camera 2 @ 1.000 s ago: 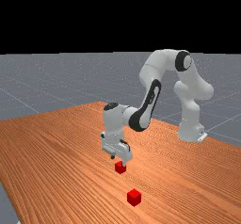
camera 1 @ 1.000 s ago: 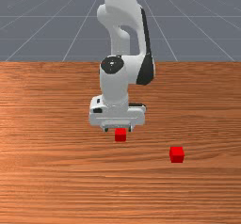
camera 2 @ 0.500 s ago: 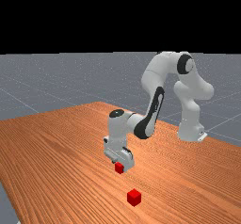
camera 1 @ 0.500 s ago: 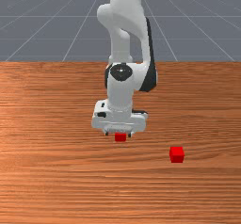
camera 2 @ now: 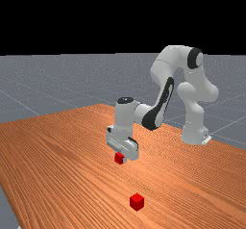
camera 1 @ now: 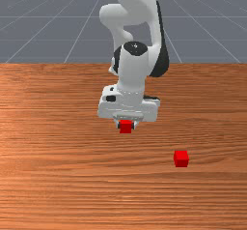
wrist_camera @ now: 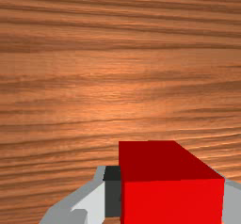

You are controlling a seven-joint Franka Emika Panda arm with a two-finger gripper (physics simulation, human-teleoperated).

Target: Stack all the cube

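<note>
Near the centre of the front view, my pincer (camera 1: 126, 124) grasps one red cube (camera 1: 125, 127) from two sides, apparently raised off the worktop (camera 1: 53, 180). For the carry, I should lift this cube above the other's top face before travelling towards the front view's right, keeping it level. At lower right, well apart, the second red cube (camera 1: 181, 159), my intended base, rests directly on the wood, in no container. I should match faces and edges, descend slowly to contact and release only once seated; an off-centre release could topple the stack.
</note>
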